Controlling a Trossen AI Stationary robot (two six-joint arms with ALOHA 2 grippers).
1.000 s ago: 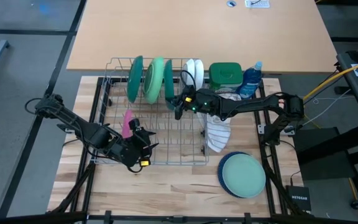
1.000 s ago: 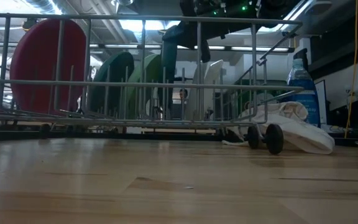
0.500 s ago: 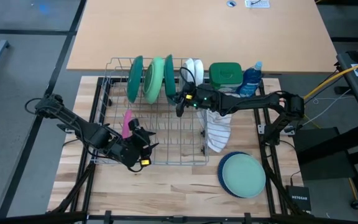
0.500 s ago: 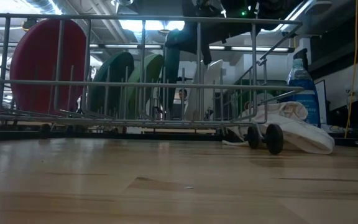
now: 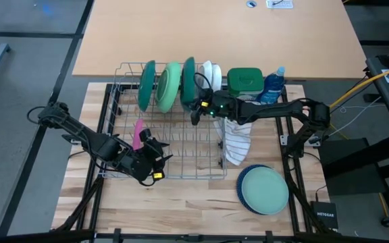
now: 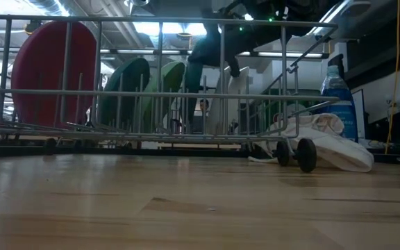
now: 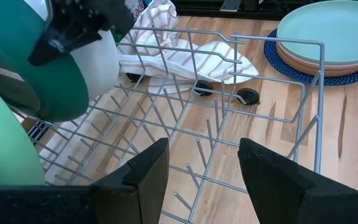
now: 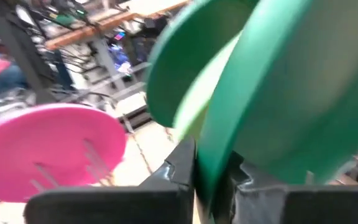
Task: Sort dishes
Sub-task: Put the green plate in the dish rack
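Right gripper [image 5: 196,113], at the rack's [image 5: 169,177] twelve o'clock, seemingly pinches a green plate [image 5: 188,82]; left gripper [image 5: 152,156] waits, fingers spread, empty.

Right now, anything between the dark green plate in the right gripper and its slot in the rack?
Nothing visible blocks it. The right gripper pinches the dark green plate on its rim, upright in the wire rack between the light green plate and the white plate. The plate's foot among the tines is not clearly visible.
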